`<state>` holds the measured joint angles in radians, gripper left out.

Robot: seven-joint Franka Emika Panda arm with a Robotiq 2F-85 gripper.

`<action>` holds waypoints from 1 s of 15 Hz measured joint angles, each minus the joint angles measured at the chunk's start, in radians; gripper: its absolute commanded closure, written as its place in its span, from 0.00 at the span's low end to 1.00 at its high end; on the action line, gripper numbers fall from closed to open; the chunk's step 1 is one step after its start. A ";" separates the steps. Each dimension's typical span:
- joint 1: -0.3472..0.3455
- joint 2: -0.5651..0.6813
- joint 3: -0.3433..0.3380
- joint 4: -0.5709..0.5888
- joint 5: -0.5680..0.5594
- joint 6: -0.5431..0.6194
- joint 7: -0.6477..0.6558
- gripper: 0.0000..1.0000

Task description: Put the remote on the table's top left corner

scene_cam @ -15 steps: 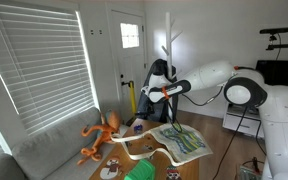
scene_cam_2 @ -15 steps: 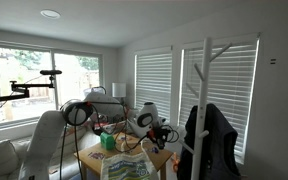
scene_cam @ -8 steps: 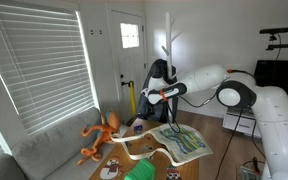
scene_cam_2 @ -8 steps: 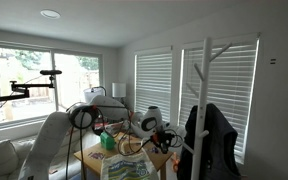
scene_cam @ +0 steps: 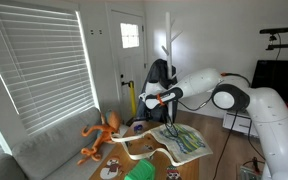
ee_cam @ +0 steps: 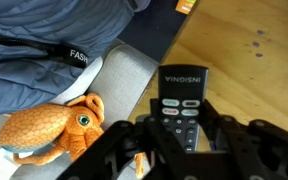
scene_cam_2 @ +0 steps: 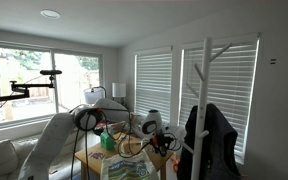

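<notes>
The white arm (scene_cam: 199, 82) reaches out over the far end of the cluttered table (scene_cam: 122, 160), next to the grey sofa (scene_cam: 44, 150). An orange octopus plush (ee_cam: 49, 128) lies on the sofa's edge. In the wrist view the gripper (ee_cam: 181, 132) has its fingers closed against both sides of the black remote (ee_cam: 180, 95), held in the air above bare brown wood

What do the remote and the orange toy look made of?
The black rectangular remote looks like matte hard plastic: flat faces, crisp printed logo, dull sheen. The orange octopus-shaped toy seems to be plush fabric: fuzzy, rounded, soft-looking surface.
</notes>
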<state>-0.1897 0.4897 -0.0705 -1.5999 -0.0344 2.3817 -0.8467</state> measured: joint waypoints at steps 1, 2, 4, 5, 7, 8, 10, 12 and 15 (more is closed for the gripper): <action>0.000 0.005 0.003 0.004 0.000 0.000 0.004 0.83; 0.000 0.010 0.006 0.008 0.000 0.000 0.009 0.83; 0.000 0.014 0.010 0.010 0.000 -0.001 0.016 0.76; 0.000 0.016 0.011 0.011 0.000 -0.003 0.019 0.83; 0.000 0.018 0.013 0.014 0.000 -0.009 0.023 0.83; 0.000 0.019 0.014 0.015 0.000 -0.013 0.025 0.83; 0.000 0.020 0.015 0.016 0.000 -0.022 0.028 0.83; 0.000 0.021 0.016 0.019 0.000 -0.032 0.030 0.83; 0.000 0.023 0.016 0.020 0.000 -0.041 0.035 0.57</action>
<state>-0.1896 0.5123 -0.0544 -1.5797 -0.0345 2.3406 -0.8119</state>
